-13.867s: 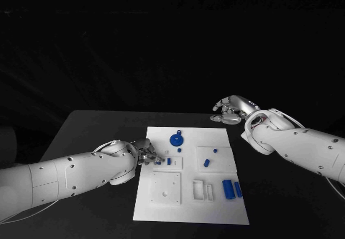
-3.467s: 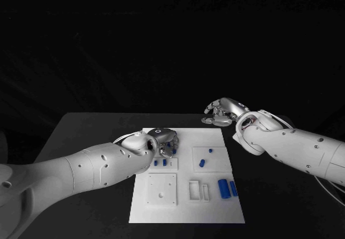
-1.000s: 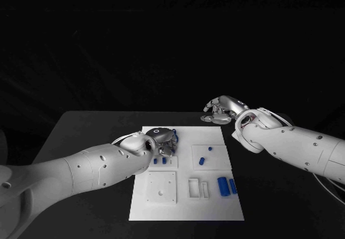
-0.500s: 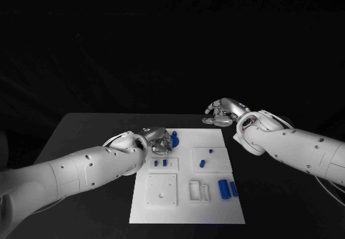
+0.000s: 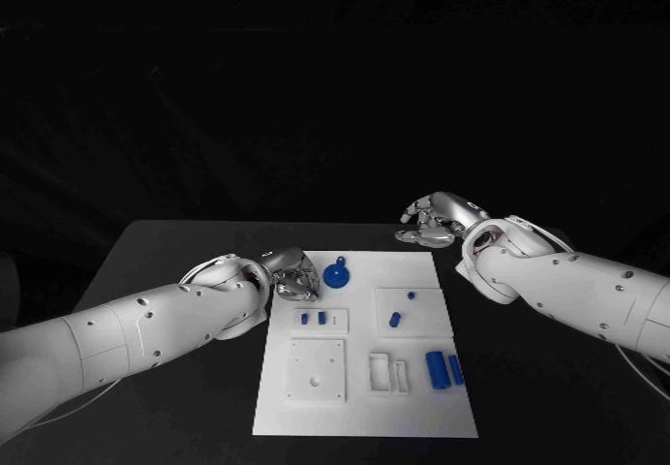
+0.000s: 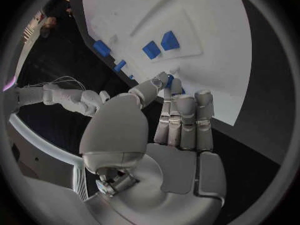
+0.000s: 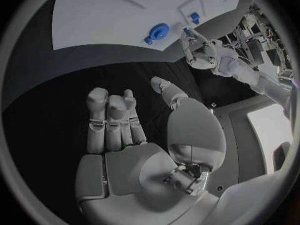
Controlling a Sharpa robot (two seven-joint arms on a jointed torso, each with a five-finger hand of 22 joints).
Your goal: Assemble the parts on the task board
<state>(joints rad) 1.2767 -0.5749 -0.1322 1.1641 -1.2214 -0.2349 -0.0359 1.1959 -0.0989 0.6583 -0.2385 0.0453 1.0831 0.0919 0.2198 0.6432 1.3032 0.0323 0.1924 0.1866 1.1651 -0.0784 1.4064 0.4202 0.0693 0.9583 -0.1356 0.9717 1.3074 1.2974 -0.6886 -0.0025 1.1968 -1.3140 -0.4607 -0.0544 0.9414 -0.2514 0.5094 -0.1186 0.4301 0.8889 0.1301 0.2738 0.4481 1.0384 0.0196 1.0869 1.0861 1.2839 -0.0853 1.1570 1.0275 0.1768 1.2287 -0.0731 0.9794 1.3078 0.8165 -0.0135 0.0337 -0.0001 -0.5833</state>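
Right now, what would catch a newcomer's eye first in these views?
The white task board in the middle of the black table, dotted with small blue parts. Then the left hand at the board's far left edge, beside the round blue part, and the right hand hovering off the board's far right corner, holding nothing.

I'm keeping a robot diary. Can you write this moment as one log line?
left robot hand: holding small blue part, beside task board | right robot hand: empty, beyond board | blue round part: on board
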